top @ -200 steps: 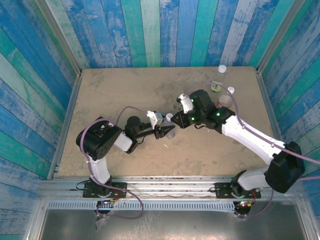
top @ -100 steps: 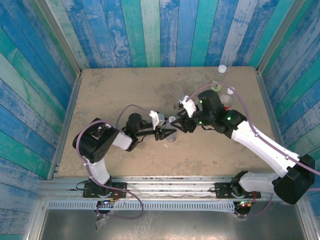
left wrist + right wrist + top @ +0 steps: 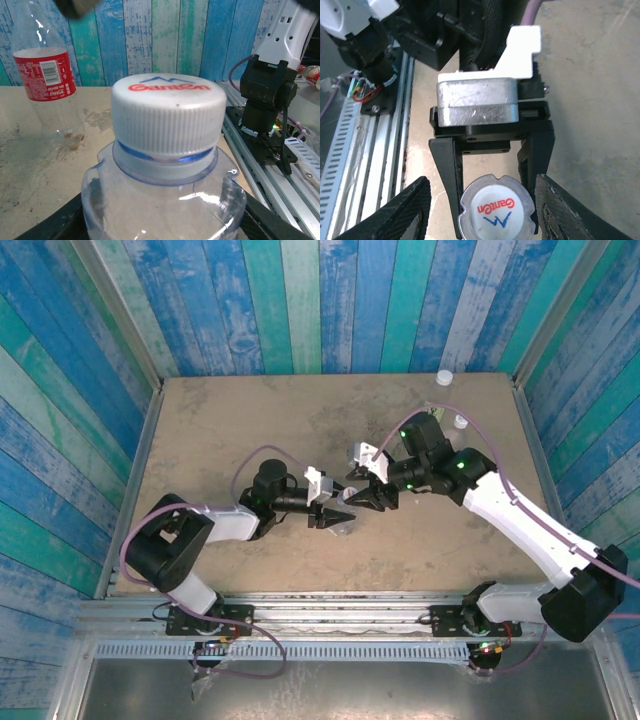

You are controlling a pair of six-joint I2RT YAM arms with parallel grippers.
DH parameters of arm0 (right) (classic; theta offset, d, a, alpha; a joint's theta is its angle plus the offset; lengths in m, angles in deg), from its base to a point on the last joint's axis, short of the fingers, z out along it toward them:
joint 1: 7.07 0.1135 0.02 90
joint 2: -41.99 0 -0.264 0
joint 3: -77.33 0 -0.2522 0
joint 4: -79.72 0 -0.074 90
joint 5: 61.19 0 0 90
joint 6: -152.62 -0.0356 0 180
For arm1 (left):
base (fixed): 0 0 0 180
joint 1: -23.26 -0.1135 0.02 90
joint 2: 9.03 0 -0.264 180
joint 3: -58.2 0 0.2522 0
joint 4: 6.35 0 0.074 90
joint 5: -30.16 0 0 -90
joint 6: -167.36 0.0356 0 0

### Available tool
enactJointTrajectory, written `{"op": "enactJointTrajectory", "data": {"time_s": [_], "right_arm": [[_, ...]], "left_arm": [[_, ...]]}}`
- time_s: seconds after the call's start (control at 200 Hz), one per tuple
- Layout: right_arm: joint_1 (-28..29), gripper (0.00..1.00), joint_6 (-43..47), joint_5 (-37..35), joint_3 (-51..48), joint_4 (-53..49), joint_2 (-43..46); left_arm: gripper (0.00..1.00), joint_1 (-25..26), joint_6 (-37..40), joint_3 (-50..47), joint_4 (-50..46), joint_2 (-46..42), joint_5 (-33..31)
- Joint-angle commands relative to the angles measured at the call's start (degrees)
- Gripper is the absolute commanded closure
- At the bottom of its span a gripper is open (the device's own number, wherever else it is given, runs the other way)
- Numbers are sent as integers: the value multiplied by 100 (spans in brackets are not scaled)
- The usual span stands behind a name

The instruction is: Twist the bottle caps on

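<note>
My left gripper is shut on the plain bluish bottle, its black fingers clamping the bottle's shoulder from both sides. A white ribbed bottle cap with a red and blue logo sits on that bottle's neck. My right gripper hangs open over the cap, its fingers wide of it on either side and touching nothing. The red-labelled bottle stands upright on the table behind. Two capped bottles stand at the far right, one by the back wall and one nearer.
The grippers meet in mid-table, the right gripper just right of the left one. Blue plank walls close in the back and sides. A metal rail with the right arm's base runs along the near edge.
My right gripper has opened off the cap and shifted a little. The left arm has stretched out and carried the bottle slightly nearer and to the right.
</note>
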Motion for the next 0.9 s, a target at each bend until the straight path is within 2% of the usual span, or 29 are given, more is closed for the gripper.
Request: {"op": "enactJointTrajectory", "data": {"time_s": [0.0,0.175,0.361,0.511,0.771,0.897], "right_arm": [[-17,44,307,304,128,-309,-57],[-17,50,331,234,134,-314,-118],[-17,52,371,229,143,-313,-202],[-21,59,402,185,153,-351,-230],[-20,60,415,94,148,-389,-265],[-20,58,411,45,166,-389,-286]], "left_arm": [[41,26,34,108,-134,-311,185],[42,51,-29,155,-117,-373,304],[42,65,-9,191,-224,-422,331],[42,74,-16,204,-224,-426,304],[42,73,-46,208,-203,-465,313],[42,74,-55,204,-205,-452,305]]}}
